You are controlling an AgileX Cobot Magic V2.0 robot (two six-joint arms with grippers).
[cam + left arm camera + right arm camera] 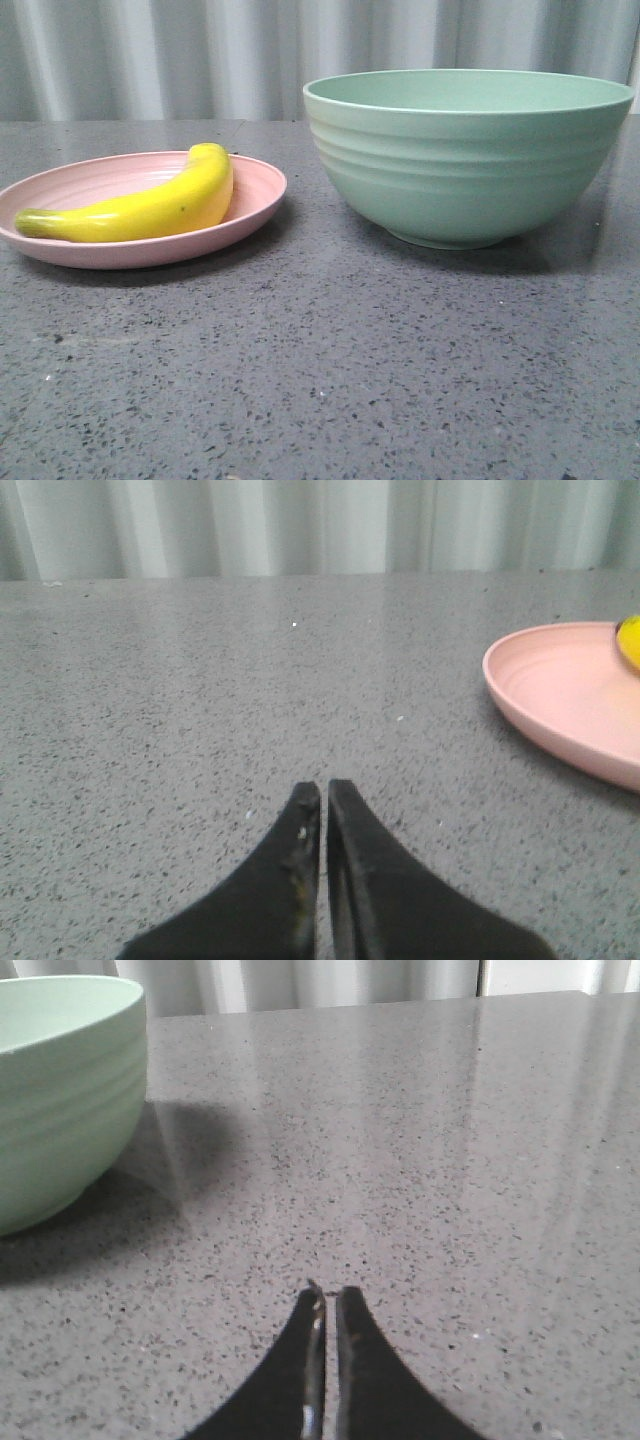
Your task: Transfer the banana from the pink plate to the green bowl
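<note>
The yellow banana [150, 205] lies on the pink plate [255, 195] at the left of the front view, its greenish stem end pointing left. The green bowl [465, 155] stands to the right of the plate, apart from it. Neither gripper shows in the front view. My left gripper [324, 790] is shut and empty, low over the table, with the pink plate [560, 695] and a sliver of the banana [630, 640] off to one side. My right gripper [329, 1295] is shut and empty over bare table beside the green bowl [60, 1090].
The table [320, 360] is grey speckled stone. A pale pleated curtain [200, 50] hangs behind it.
</note>
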